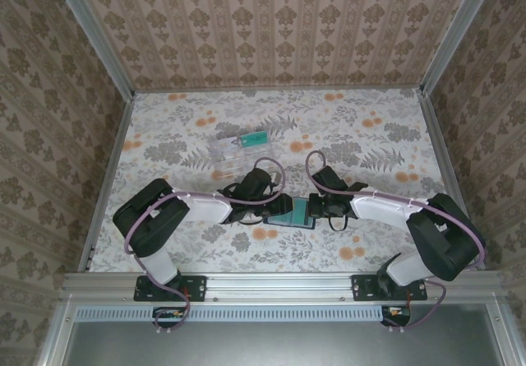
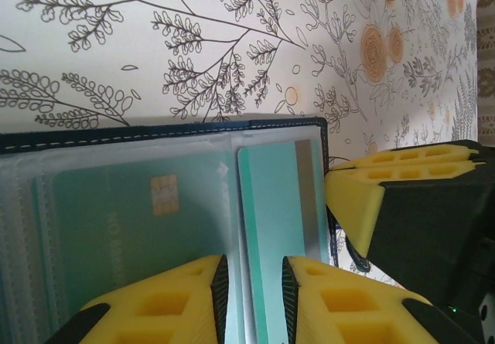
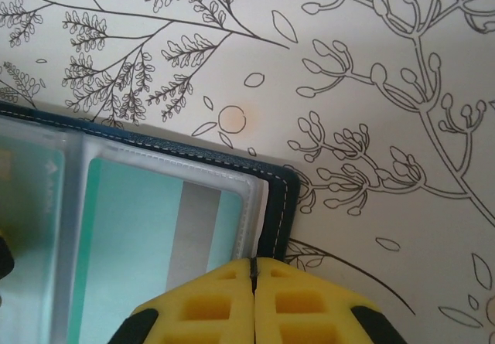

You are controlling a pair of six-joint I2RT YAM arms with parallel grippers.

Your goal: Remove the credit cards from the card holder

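On floral table (image 1: 370, 160), within wallpapered walls (image 1: 271, 29), card holder (image 1: 294, 212) lies, apparently flat.

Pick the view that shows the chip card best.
Left wrist: the chip card lies nearly whole under its clear sleeve, gold chip plain. Right wrist catches its logo edge at the frame's left. Top external gives the open card holder as a small teal patch, cards just separable.

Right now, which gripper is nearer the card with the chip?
Left. Left gripper straddles the chip card edge in the card holder; right gripper sits at the holder's outer edge, past the striped card.
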